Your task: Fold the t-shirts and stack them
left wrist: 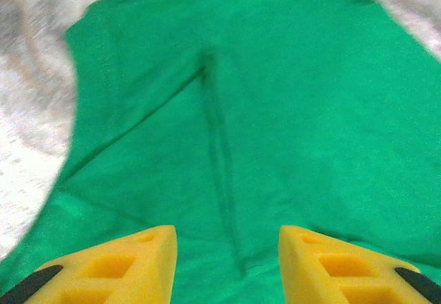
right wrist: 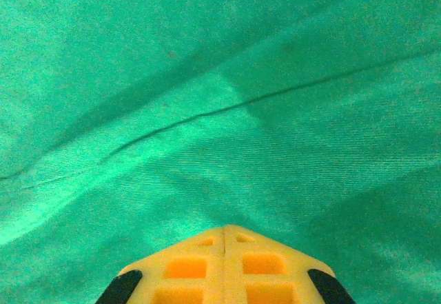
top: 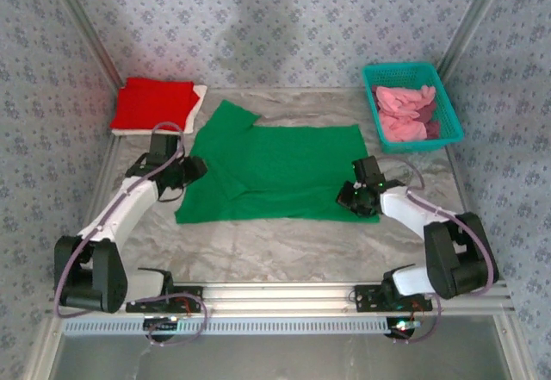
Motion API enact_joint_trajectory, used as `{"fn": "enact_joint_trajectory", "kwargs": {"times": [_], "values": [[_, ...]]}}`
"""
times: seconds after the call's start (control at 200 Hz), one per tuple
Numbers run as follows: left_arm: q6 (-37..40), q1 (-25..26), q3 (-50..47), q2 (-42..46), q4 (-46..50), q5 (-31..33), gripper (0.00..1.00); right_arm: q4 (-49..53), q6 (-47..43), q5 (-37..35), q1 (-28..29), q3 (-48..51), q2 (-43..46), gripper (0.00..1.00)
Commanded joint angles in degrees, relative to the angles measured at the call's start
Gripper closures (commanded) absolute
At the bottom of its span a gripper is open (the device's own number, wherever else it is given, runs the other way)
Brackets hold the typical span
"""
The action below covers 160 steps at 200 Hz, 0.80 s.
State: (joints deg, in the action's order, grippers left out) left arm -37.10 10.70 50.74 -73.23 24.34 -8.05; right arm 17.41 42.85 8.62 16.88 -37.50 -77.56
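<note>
Wrist cams tell what overhead can't: left tool (left wrist: 227,238) partly open, right tool (right wrist: 225,229) pressed closed, over bright green cloth t-shirt (top: 275,169).

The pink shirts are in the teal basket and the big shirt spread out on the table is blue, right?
Not quite. The big shirt spread out on the table is green, not blue; the top external view shows it. The pink shirts are indeed in the teal basket.
</note>
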Motion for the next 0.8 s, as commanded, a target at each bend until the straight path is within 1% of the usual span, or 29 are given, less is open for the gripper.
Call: {"fn": "enact_joint_trajectory", "kwargs": {"times": [0.0, 0.125, 0.27, 0.435, 0.62, 0.705, 0.76, 0.794], "values": [[-0.51, 3.15, 0.23, -2.99, 2.25, 0.40, 0.56, 3.16, -0.06, -3.60, 0.38, -1.60, 3.06, 1.00], [-2.00, 5.63, -0.04, -9.13, -1.32, -0.45, 0.47, 1.97, -0.05, -4.23, 0.42, -1.69, 3.10, 1.00], [-2.39, 8.73, 1.51, -14.19, -2.65, 0.42, 0.43, 0.73, -0.21, -4.31, 0.56, -1.54, 1.87, 1.00], [-2.89, 10.69, 2.43, -17.47, -3.89, 0.14, 0.46, -0.84, -0.22, -4.14, 0.61, -1.17, 0.66, 1.00], [-2.89, 11.27, 2.83, -20.57, -5.21, 0.00, 0.47, -1.91, -0.12, -3.95, 0.60, -1.42, 0.09, 1.00], [-2.63, 11.45, 3.35, -21.63, -5.64, 0.01, 0.50, -1.89, -0.31, -3.83, 0.53, -1.71, -0.38, 1.00], [-2.46, 11.54, 3.62, -22.19, -6.03, -0.06, 0.53, -1.91, -0.31, -3.71, 0.52, -1.73, -0.45, 1.00], [-2.32, 11.62, 3.75, -22.55, -6.31, -0.12, 0.57, -2.02, -0.31, -3.61, 0.52, -1.62, -0.33, 1.00]]}}
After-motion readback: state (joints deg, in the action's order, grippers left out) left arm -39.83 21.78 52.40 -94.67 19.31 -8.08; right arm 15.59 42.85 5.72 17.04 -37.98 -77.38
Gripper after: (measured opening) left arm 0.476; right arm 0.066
